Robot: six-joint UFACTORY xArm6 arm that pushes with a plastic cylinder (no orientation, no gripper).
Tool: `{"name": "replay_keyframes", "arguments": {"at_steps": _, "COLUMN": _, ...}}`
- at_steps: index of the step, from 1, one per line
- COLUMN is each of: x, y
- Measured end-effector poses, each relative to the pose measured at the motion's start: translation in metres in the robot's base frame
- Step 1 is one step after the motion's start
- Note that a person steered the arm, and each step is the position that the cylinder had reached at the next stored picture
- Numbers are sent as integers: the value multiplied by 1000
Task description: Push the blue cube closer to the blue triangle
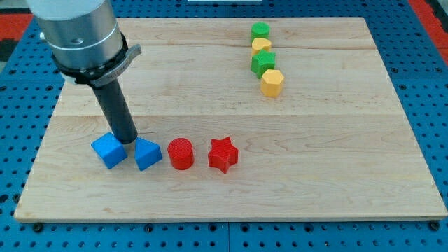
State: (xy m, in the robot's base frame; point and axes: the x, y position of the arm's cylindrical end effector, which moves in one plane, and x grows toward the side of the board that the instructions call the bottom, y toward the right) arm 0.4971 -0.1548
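The wooden board carries everything, and I place the rest from the blue cube, a small plastic block near the board's lower left. It sits furthest toward the view's left of a row along the board's lower part. Just to its right and slightly above, my tip comes down from the grey arm housing as a dark straight rod, ending in the narrow gap between the cube and the blue triangle, a small blue wedge-like plastic block just right of the cube. The tip looks to touch or nearly touch both; I cannot tell which. There are no jaws on this rod, so there is nothing to open or close.

The two blue blocks are already near each other, with only the tip's width between them. To close that gap, I judge the tip must get round to the cube's left face, since it now stands on the wrong side.

Further right of the cube stand a red plastic cylinder and a red plastic star. Well apart, up and to the right, green and yellow blocks form a short column.
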Motion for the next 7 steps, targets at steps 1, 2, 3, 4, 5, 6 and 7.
{"name": "replay_keyframes", "arguments": {"at_steps": 1, "x": -1, "y": -27}}
{"name": "replay_keyframes", "arguments": {"at_steps": 2, "x": -2, "y": -63}}
{"name": "replay_keyframes", "arguments": {"at_steps": 3, "x": -1, "y": -92}}
{"name": "replay_keyframes", "arguments": {"at_steps": 4, "x": 18, "y": -104}}
{"name": "replay_keyframes", "arguments": {"at_steps": 5, "x": 27, "y": -100}}
{"name": "replay_keyframes", "arguments": {"at_steps": 6, "x": 27, "y": -80}}
{"name": "replay_keyframes", "arguments": {"at_steps": 7, "x": 27, "y": -73}}
